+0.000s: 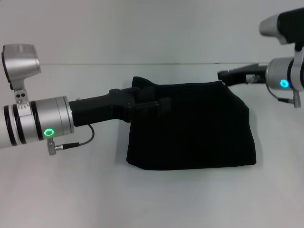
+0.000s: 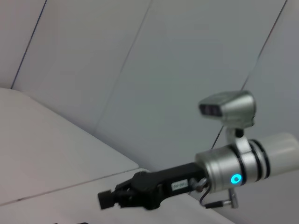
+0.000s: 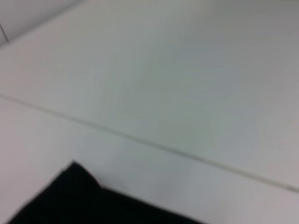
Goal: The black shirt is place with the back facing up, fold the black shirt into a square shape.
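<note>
Nearest the head camera: bare white worktop (image 1: 71, 199), front strip with nothing on it in view.

Next back, black shirt (image 1: 190, 126) lies on the worktop at centre, folded into a compact, roughly rectangular bundle. Front edge straight, corners rounded, far left corner slightly peaked. Surface plain black; no lettering visible on the exposed side.

Left gripper (image 1: 145, 99) comes in from the left, arm nearly horizontal, silver wrist cuff with a green ring light. Its black body overlaps the shirt's upper left portion. Black on black there, but its fingers stand wide open and no cloth is pinched.

Right gripper (image 1: 228, 74) enters from the upper right, tip just at the shirt's far right corner. Fingers look drawn close together; whether they touch the cloth cannot be resolved. Wrist cuff shows a blue-green light.

Left wrist view: shows the right gripper (image 2: 108, 198) farther off, against the pale wall panels, with its silver cuff and wrist camera behind it; fingers appear narrow, nothing visibly between them.

Right wrist view: one black corner of the shirt (image 3: 74, 200) at the frame edge, lying on the worktop (image 3: 163, 93); a thin seam line crosses the pale surface beyond it.
</note>
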You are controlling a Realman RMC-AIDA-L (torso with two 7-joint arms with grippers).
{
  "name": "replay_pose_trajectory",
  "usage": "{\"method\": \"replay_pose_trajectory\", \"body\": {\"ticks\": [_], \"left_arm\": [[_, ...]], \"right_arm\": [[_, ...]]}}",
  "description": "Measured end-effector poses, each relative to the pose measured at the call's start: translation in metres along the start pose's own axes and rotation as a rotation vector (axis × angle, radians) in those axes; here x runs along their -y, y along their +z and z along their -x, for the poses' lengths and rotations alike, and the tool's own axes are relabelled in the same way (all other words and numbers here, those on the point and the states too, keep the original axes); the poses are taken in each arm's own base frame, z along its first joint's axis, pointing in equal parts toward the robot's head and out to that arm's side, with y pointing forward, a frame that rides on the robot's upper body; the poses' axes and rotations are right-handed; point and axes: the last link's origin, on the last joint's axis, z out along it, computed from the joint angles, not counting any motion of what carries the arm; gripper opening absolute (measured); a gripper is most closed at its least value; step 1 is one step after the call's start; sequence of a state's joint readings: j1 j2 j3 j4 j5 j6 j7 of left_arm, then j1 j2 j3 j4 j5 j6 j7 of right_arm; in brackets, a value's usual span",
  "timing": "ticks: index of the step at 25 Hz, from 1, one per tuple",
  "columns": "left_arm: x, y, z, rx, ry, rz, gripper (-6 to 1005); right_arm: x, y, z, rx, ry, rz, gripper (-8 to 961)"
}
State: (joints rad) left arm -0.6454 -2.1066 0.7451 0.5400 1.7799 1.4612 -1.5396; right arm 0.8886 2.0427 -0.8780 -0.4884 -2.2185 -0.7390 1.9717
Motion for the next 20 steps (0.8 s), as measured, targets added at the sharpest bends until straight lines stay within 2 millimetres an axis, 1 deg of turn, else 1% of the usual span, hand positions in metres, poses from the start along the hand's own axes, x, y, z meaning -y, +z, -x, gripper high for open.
{"method": "replay_pose_trajectory", "body": {"ticks": [2,4,9,13,16,19,20], "left_arm": [[0.003,0.000,-0.002,0.005,0.011,-0.013,785],[0.005,-0.002,-0.004,0.012,0.023,-0.025,786],[0.009,-0.006,-0.008,0.067,0.065,-0.024,788],[0.004,-0.010,-0.014,0.088,0.103,0.016,790],[-0.001,-0.011,-0.018,0.088,0.119,0.053,791],[-0.005,-0.012,-0.020,0.098,0.140,0.079,792],[-0.006,-0.012,-0.021,0.103,0.150,0.081,842]], "right_arm": [[0.001,-0.006,0.007,0.033,0.009,0.020,52],[0.002,-0.014,0.010,0.055,0.019,0.053,58],[-0.001,-0.043,0.009,0.122,-0.002,0.200,72],[-0.001,-0.063,0.004,0.167,-0.021,0.271,84],[0.000,-0.077,-0.001,0.173,-0.048,0.311,200],[0.002,-0.084,-0.006,0.155,-0.073,0.338,316],[0.003,-0.086,-0.008,0.150,-0.077,0.341,422]]}}
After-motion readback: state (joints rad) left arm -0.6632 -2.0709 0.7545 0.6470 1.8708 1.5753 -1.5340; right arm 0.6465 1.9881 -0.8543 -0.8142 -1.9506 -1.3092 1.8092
